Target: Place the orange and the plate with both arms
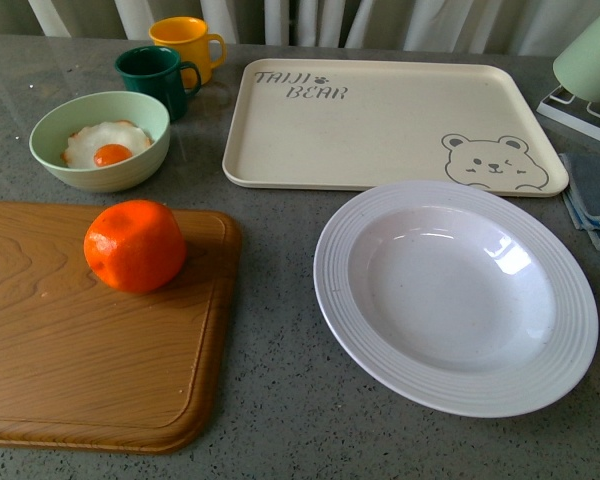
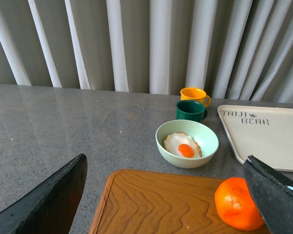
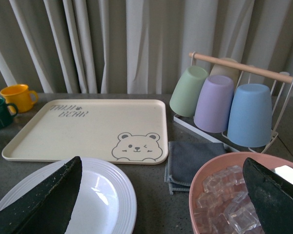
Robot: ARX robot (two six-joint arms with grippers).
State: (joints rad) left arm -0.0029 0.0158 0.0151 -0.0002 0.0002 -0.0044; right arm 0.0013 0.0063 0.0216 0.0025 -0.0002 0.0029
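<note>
Just ahead of the left end effector (image 2: 164,165), spread wide and empty, the orange (image 2: 237,204) sits on the wooden board (image 2: 156,204), beside one finger rather than between the two. The right end effector (image 3: 162,162), also released, has the plate (image 3: 105,192) low beside one finger. I judge this to be the approach. Next I'd centre each end effector over its object and descend. The front view shows neither arm but the whole plate; only the right wrist shows the pink ice bowl (image 3: 196,192).
</note>
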